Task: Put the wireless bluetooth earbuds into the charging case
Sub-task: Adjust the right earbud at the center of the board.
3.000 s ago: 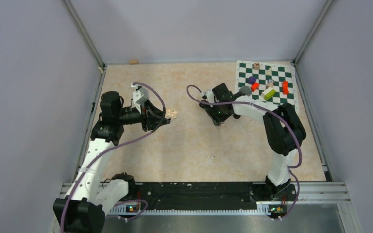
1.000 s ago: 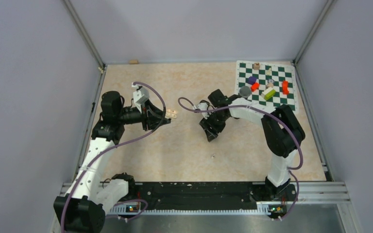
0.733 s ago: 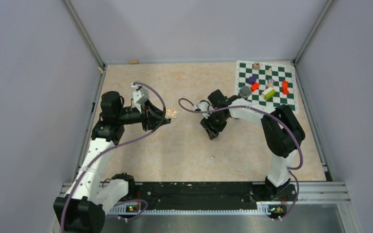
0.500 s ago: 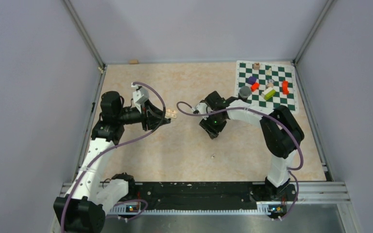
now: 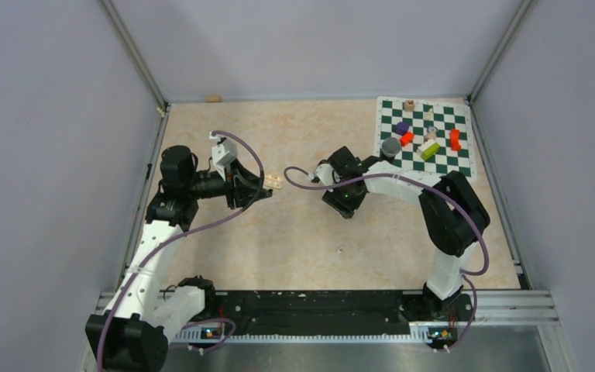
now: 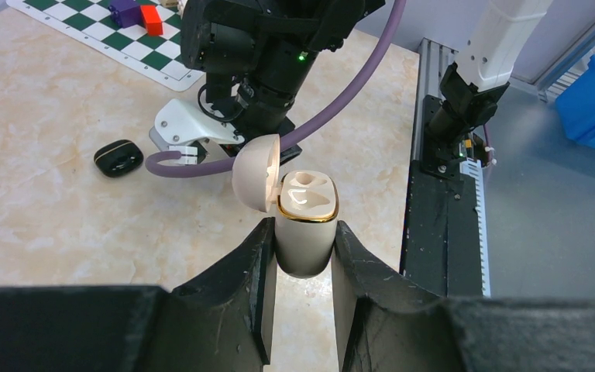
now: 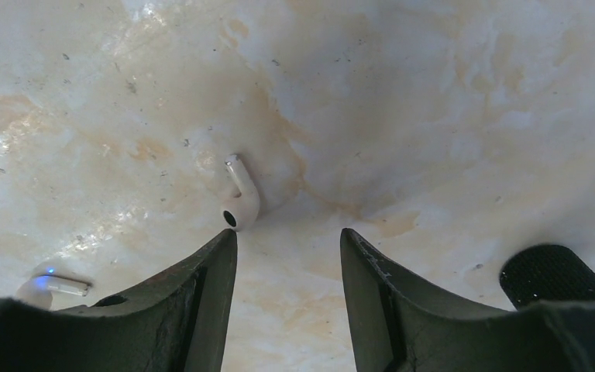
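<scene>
Glossy white stemmed earbud [image 7: 240, 203] on marbled table [image 7: 434, 116], right gripper [image 7: 288, 236] spread just beside it; left gripper [image 6: 304, 229] clamps smooth cream gold-rimmed case [image 6: 307, 203], lid [image 6: 256, 172] up.

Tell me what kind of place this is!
Probably a robot testing lab: a left arm and right arm bolted to a metal rail, plain grey walls boxing in the table, and a checkered mat with toy blocks.

R arm [image 5: 391, 180] | jaws swung left + nearer, then edged back rt in last sec
</scene>
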